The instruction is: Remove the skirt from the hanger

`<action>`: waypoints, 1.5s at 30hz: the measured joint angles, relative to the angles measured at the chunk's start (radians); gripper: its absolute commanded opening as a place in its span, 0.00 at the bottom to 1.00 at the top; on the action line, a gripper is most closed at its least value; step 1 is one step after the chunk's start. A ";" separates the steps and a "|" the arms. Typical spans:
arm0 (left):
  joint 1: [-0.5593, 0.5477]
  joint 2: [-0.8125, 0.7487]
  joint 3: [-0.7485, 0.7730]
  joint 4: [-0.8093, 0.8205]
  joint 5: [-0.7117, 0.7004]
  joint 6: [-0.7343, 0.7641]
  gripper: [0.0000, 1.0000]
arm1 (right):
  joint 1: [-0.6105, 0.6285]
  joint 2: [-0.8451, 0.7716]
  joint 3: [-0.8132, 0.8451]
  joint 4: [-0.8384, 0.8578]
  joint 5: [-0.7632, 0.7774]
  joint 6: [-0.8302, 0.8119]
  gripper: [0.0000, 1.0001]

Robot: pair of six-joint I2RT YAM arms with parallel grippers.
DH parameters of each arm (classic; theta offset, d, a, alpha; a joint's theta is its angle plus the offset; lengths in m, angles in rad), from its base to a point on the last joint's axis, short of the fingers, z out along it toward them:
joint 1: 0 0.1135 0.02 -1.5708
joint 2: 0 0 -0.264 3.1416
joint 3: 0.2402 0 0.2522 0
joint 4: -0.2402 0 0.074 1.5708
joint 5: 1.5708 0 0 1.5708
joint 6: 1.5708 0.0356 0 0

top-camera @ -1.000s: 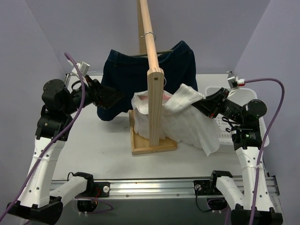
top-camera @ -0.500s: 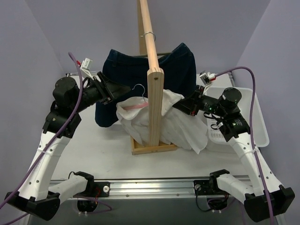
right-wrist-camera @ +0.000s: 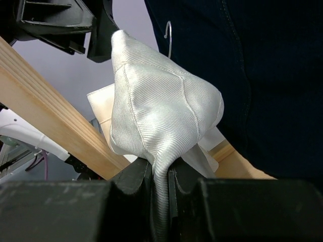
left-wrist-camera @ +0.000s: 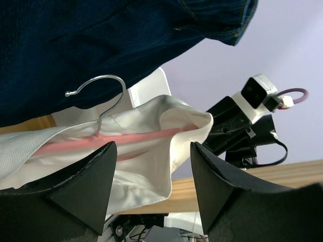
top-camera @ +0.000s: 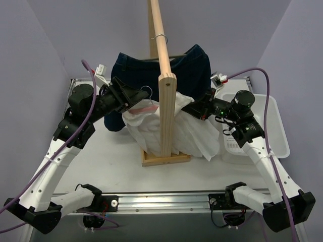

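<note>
The white skirt (top-camera: 189, 135) hangs on a pink hanger (top-camera: 147, 108) with a metal hook (top-camera: 148, 92), draped around the wooden post. My left gripper (top-camera: 135, 99) is open at the hanger's left end. In the left wrist view the pink bar (left-wrist-camera: 126, 138), the hook (left-wrist-camera: 108, 80) and the skirt's waist (left-wrist-camera: 146, 171) lie just beyond the open gripper (left-wrist-camera: 151, 149). My right gripper (top-camera: 191, 109) is shut on a bunched fold of the skirt (right-wrist-camera: 156, 111), with cloth pinched between the fingers of the gripper (right-wrist-camera: 160, 176). The hook is free of the rail.
A wooden rack with an upright post (top-camera: 167, 116) and a base (top-camera: 164, 159) stands in the middle. A dark denim garment (top-camera: 194, 68) hangs on the rail behind, close above both grippers. A white bin (top-camera: 270, 126) sits at the right.
My left gripper moved right, up to the hanger. My right gripper carried the skirt left and back toward the post. The skirt is more bunched around the post.
</note>
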 measured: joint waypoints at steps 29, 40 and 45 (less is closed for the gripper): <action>-0.111 0.140 0.019 0.052 -0.180 0.044 0.61 | 0.000 -0.004 0.000 0.048 -0.065 0.013 0.00; -0.144 0.174 0.034 0.015 -0.206 0.168 0.02 | -0.007 -0.024 0.026 -0.006 -0.038 0.023 0.09; -0.169 0.171 0.034 0.016 -0.248 0.192 0.02 | -0.005 -0.029 0.068 -0.125 0.037 -0.018 0.44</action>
